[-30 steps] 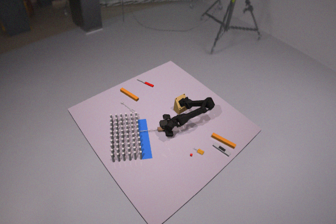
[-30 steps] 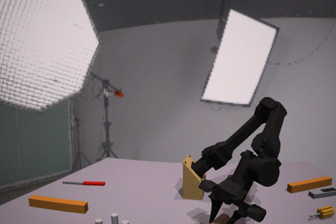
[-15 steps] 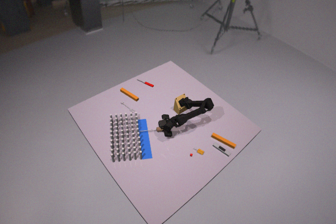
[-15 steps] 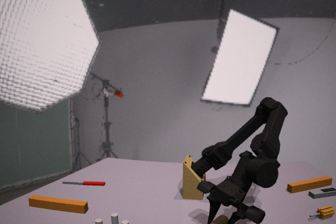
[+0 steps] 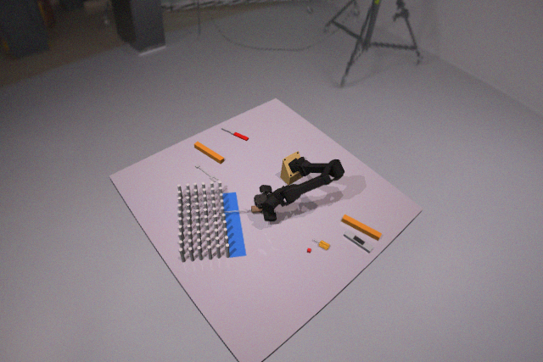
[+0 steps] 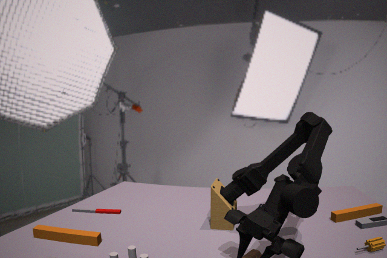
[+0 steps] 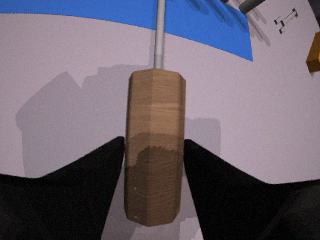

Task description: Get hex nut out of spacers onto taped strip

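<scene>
My gripper [image 5: 260, 208] [image 6: 253, 255] [image 7: 154, 144] is shut on the wooden handle [image 7: 155, 110] of a long tool. The tool's thin metal rod [image 5: 240, 211] [image 7: 160, 42] runs forward over the blue taped strip [image 5: 237, 242] [image 7: 215, 35] to the near edge of the spacer field. Its far end is hidden or too small to tell among the spacers. The metal spacers [image 5: 227, 251] [image 6: 132, 252] stand upright in rows beyond the strip. The hex nut cannot be made out in any view.
Orange bars [image 5: 209, 153] [image 5: 361, 226] [image 6: 67, 235] lie on both sides. A red-handled tool [image 5: 241, 136] [image 6: 107, 211] and a thin silver tool [image 5: 204, 172] lie left. A yellow-handled tool [image 5: 324, 244] [image 6: 375, 244], a red cube [image 5: 309, 250] and a grey block [image 5: 358, 240] lie right.
</scene>
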`<action>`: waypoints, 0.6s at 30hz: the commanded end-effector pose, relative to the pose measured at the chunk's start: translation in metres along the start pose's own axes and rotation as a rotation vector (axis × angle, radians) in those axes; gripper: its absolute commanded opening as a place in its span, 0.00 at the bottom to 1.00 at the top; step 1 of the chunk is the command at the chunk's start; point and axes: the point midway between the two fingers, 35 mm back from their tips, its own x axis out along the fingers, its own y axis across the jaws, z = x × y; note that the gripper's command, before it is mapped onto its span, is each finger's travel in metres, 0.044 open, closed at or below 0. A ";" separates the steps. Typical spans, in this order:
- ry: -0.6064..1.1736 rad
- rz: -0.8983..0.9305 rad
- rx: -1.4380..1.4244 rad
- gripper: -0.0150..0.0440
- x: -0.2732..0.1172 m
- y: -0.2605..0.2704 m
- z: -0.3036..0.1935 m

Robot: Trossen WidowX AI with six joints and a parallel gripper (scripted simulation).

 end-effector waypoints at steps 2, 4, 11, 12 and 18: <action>-0.013 0.010 -0.008 0.25 -0.001 0.004 0.007; -0.013 0.010 -0.008 0.25 -0.001 0.004 0.008; -0.014 0.010 -0.008 0.25 0.001 0.004 0.012; -0.014 0.010 -0.008 0.25 0.001 0.004 0.013; -0.014 0.011 -0.008 0.25 0.002 0.004 0.016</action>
